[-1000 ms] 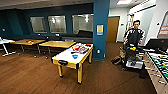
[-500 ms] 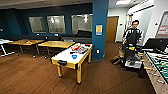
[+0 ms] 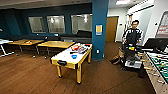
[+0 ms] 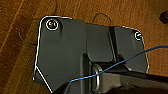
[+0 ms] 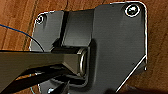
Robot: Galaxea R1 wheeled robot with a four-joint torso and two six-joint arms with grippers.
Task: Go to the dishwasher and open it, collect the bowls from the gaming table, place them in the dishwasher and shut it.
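From my head camera, the gaming table (image 3: 65,58) stands at about eleven o'clock, white top, yellow rim and legs. A small blue bowl (image 3: 74,56) sits on it; a dark one I cannot pick out among the clutter (image 3: 78,48) at the far end. I judge the bowl light, rigid and slick, best pinched at its rim. A person (image 3: 132,37) stands at one o'clock beside the foosball table (image 3: 160,63).

My left wrist camera looks down on wooden floor (image 4: 75,10); whether that gripper is wide or narrow, I cannot tell.

My right wrist camera looks down on floor as well; its gripper, likewise, I cannot tell.

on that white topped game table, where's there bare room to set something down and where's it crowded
The near end of the gaming table is bare white top, between the yellow rim and the blue bowl. Beyond the bowl, the far end toward the teal pillar is crowded with a cluster of red and dark items.
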